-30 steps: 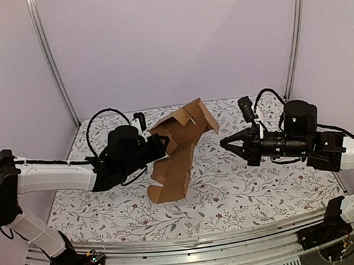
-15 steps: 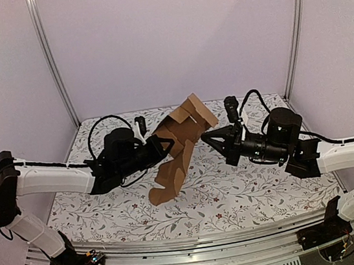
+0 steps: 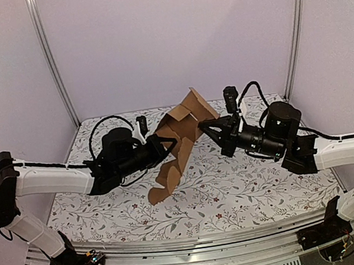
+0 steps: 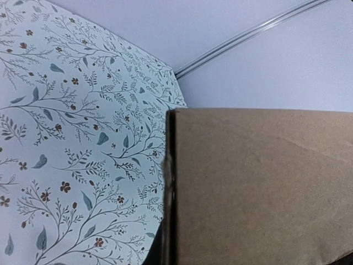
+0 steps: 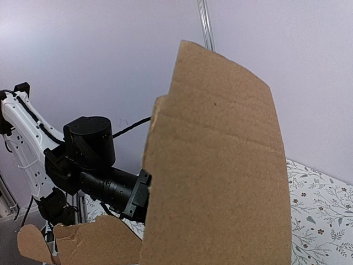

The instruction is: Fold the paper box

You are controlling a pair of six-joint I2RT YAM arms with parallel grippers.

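Left wrist: paper box [image 4: 259,187] before tablecloth [image 4: 71,138]

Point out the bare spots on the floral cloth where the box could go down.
Bare: the near strip of cloth between the paper box and the front rail, widest right of the box's lower end. Crowded: mid-table, where the left fingers and right fingers meet at the box.

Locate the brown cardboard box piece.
Top view, centre: the brown cardboard box piece is clamped by the left gripper, the right gripper at its upper flap.
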